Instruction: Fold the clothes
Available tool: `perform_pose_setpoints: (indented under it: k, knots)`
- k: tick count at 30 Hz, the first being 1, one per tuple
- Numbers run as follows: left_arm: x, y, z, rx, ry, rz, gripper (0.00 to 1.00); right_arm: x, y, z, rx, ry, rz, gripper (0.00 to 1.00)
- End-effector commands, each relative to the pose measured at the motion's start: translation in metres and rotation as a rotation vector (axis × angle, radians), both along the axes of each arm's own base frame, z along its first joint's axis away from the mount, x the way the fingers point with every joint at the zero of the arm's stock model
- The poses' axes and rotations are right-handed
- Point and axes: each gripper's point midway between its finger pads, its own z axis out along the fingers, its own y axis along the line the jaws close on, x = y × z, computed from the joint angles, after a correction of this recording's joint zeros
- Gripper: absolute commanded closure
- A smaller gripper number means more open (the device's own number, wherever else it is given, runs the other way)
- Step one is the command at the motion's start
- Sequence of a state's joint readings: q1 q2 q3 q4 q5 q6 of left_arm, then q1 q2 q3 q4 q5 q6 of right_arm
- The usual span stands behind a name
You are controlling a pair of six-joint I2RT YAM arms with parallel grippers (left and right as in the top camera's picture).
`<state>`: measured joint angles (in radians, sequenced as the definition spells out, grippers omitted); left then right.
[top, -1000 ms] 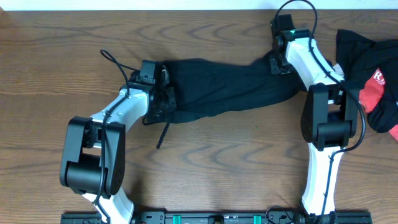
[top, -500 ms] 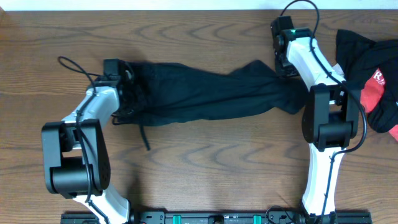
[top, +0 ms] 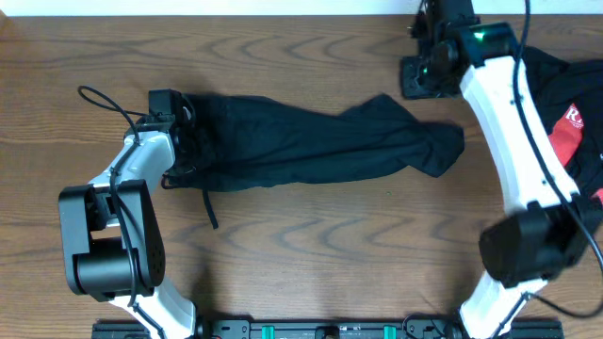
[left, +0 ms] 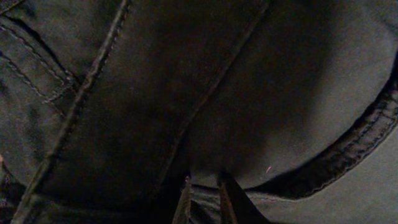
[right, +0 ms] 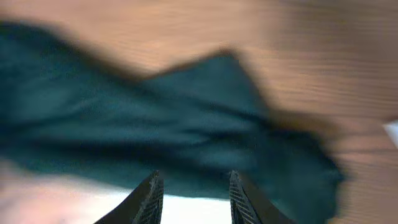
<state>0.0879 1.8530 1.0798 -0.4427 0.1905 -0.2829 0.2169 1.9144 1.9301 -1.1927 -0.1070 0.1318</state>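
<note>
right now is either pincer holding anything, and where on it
Left pincer pinches the black garment at its drawstring end; right pincer is open, holding nothing.

There is one wooden table (top: 330, 254), one long black garment, the clothes (top: 311, 141), with one drawstring cord (top: 207, 207), and one black-and-red garment (top: 577, 132). Two arms, left arm (top: 141, 174) and right arm (top: 513, 122), carry two grippers: left gripper (left: 204, 194), right gripper (right: 191, 183).

Left tool (top: 181, 115) at 9 o'clock, pinched on clothes (top: 311, 141), right tool (right: 193, 177) at 1 o'clock, held high, fingers apart
</note>
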Motion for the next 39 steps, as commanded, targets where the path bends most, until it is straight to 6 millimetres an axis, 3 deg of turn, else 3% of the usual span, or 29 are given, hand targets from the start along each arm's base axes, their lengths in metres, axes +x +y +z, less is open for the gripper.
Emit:
perform_pose_setpoints:
  k: [1,8,12,16,23,28,35,39]
  knots:
    - [-0.014,0.017,-0.015,0.077,0.062,0.011,0.81,-0.035,0.067,-0.019,0.202,0.143,0.197,0.68]
    - [-0.014,0.017,-0.015,0.077,0.058,0.011,0.81,-0.046,0.098,-0.073,0.183,0.178,0.248,0.67]
    - [-0.014,0.017,-0.015,0.077,0.058,0.011,0.81,-0.048,0.089,-0.108,0.153,0.222,0.203,0.67]
    - [-0.014,0.017,-0.015,0.077,0.058,0.011,0.81,-0.061,0.074,-0.129,0.126,0.306,0.158,0.67]
    - [-0.014,0.017,-0.015,0.077,0.058,0.011,0.81,-0.083,0.036,-0.165,0.012,0.394,0.069,0.66]
    - [-0.014,0.017,-0.015,0.077,0.058,0.011,0.81,-0.09,0.0,-0.181,-0.052,0.44,-0.057,0.67]
    - [-0.014,0.017,-0.015,0.078,0.058,0.011,0.81,-0.086,-0.051,-0.186,-0.125,0.451,-0.225,0.67]
    - [-0.014,0.017,-0.015,0.078,0.058,0.011,0.81,-0.086,-0.094,-0.185,-0.235,0.446,-0.373,0.67]
